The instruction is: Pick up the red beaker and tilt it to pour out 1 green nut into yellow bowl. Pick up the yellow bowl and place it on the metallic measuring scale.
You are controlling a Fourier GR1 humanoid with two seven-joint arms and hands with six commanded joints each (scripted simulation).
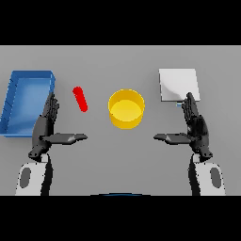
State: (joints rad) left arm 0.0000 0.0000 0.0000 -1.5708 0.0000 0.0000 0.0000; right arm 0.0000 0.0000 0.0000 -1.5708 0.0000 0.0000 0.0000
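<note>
**Both hands open, nothing grasped yet**

Seen from the head view: left hand (45, 126) on the left of the grey table (120, 61), fingers straight and pointing away, thumb stretched inward; holding nothing. Right hand (194, 127) mirrored on the right side, likewise spread flat with thumb pointing toward the middle; empty too. Probably a neutral ready pose, palms turned inward so either side can close on something between them.

Red beaker (80, 99) lying up and to the right of the left hand, near it but apart, looking slanted and narrow from above; no green nut visible, perhaps hidden inside or too small to tell. Closest to the left hand, so likely that side's job to lift and tilt.

Yellow bowl (126, 108) at the centre, between both hands and just beyond the thumbs, open side up, interior apparently empty. Placed near the beaker, convenient for a short pour.

Metallic measuring scale (178, 84) as a pale square plate at the right rear, just beyond the right fingertips, clear of the bowl. Well suited to a right-hand carry afterward.

Blue tray (14, 101) at far left, beside the left hand, seemingly no part of the job.

Task judged not begun: beaker untouched, bowl off the scale.
</note>
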